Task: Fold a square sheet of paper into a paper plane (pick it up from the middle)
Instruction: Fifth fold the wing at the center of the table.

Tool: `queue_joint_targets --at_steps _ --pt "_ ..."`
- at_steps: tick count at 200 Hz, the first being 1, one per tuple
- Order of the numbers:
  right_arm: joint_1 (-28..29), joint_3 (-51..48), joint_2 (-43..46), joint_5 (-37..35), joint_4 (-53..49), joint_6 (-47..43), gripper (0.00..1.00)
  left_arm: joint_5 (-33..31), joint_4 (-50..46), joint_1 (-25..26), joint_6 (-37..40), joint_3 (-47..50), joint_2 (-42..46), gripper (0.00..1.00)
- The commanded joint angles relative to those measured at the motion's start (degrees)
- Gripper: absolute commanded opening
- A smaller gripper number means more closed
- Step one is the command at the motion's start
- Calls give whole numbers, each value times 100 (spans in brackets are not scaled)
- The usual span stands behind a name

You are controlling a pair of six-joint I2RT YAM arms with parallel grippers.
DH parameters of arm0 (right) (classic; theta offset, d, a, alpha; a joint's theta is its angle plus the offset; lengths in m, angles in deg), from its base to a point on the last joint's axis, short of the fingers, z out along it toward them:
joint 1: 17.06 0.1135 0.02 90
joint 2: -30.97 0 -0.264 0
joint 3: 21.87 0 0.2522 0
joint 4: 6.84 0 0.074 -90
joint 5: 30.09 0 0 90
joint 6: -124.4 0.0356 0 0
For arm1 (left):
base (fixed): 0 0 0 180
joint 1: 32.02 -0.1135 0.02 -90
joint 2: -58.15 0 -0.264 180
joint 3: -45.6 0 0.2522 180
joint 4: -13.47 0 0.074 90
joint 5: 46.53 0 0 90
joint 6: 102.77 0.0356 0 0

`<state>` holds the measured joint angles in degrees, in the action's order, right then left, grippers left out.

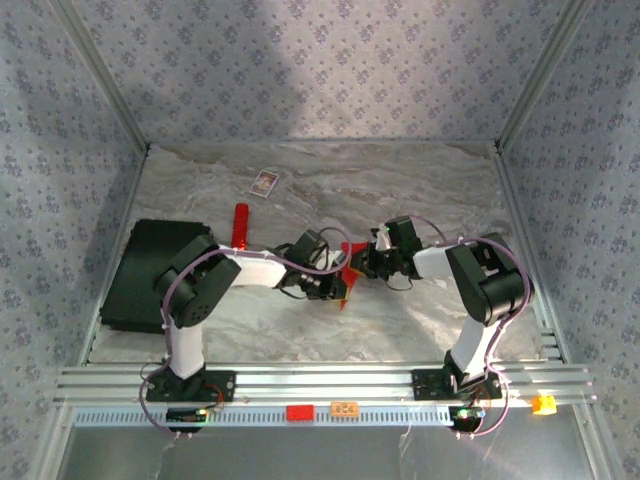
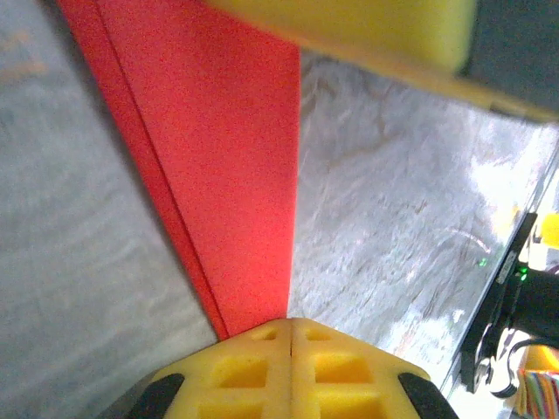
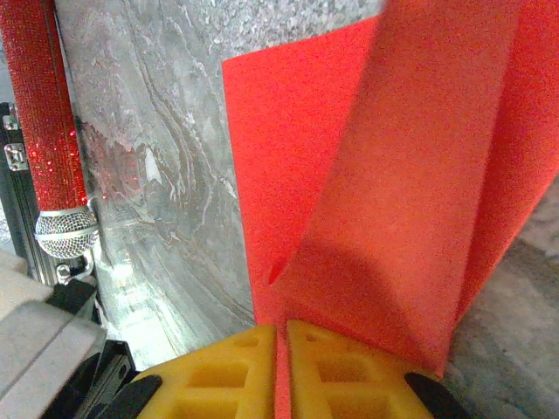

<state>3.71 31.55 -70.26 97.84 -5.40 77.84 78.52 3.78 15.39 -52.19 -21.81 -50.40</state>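
The sheet of paper (image 2: 236, 175), bright red and already creased into a narrower shape with layered folds, lies on the table (image 1: 400, 190) near its middle, between the two arms. The left fingers (image 2: 284, 336) are clenched together on one end of it, the folded edges running away from their yellow tips in a long red strip. The right fingers (image 3: 266, 340) are slightly apart at the paper, with a folded flap rising at an angle above a flatter layer behind it. In the left wrist view, another yellow finger (image 2: 349, 26) crosses the far end of the strip. A red glittery stick (image 1: 240, 225) with a silver ball tip lies on the table behind the left arm, well apart from the paper. A small printed card (image 1: 264, 182) lies farther back, and a black case (image 1: 145, 275) sits at the table's left edge.
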Motion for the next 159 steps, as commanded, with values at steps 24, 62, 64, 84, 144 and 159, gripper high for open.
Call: queue_joint_targets --at_steps 24,62,64,84,144,159 --pt "-27 -185 -77 -540 -765 -92 15 -99 -1057 349 357 438 342 4" --pt "-14 -182 -24 -528 -791 -66 15 -322 -623 356 229 784 1137 4" --pt "-15 -179 -16 -529 -788 -62 15 -343 -609 358 223 792 1190 4" --pt "-8 -204 40 -530 -765 -3 15 -451 -310 258 124 873 1561 5" --pt "23 -414 204 -541 -423 436 15 -28 634 -224 -556 474 988 5" --pt "59 -448 216 -542 -335 543 15 36 665 -219 -571 228 743 5"
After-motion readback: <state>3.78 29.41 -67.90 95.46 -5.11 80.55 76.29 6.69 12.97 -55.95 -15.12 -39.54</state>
